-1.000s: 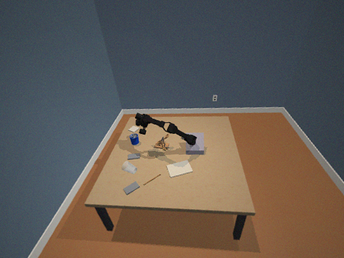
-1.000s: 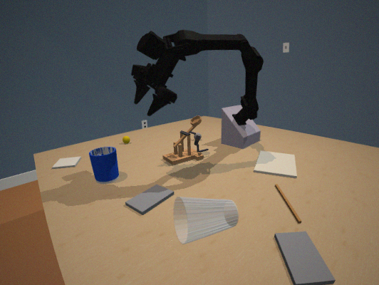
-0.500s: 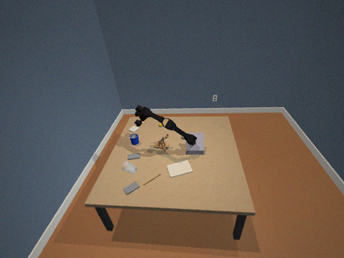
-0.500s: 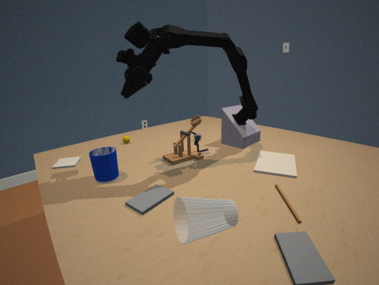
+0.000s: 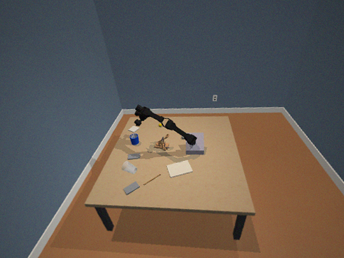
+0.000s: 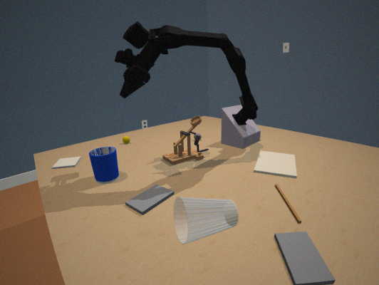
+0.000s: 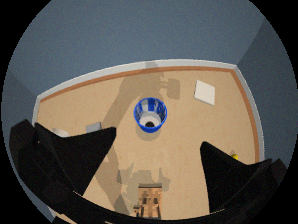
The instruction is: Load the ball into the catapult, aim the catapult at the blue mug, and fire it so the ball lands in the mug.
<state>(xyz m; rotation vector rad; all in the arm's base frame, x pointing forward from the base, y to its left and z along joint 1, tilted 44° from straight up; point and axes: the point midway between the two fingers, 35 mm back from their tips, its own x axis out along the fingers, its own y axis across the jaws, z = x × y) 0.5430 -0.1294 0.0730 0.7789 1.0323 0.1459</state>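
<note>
The yellow ball point(image 5: 160, 125) point(image 6: 126, 140) lies on the table behind the mug and catapult; in the wrist view the ball point(image 7: 234, 157) is partly hidden by the right finger. The blue mug point(image 5: 134, 139) point(image 6: 104, 165) point(image 7: 162, 119) stands upright. The wooden catapult point(image 5: 162, 144) point(image 6: 189, 155) point(image 7: 150, 197) stands between the mug and the arm's base. Its throwing arm slants up, with no ball in its cup point(image 6: 196, 121). My gripper point(image 6: 120, 76) point(image 7: 159, 140) is open and empty, high above the table, clear of ball and catapult.
A lilac block point(image 5: 196, 146) point(image 6: 233, 130) is at the arm's base. A clear cup point(image 5: 129, 167) point(image 6: 204, 217) lies on its side. Grey slabs point(image 6: 149, 199) point(image 6: 304, 258), a thin stick point(image 6: 288, 203), a cream pad point(image 6: 276, 164) and a small white pad point(image 6: 67, 162) lie around.
</note>
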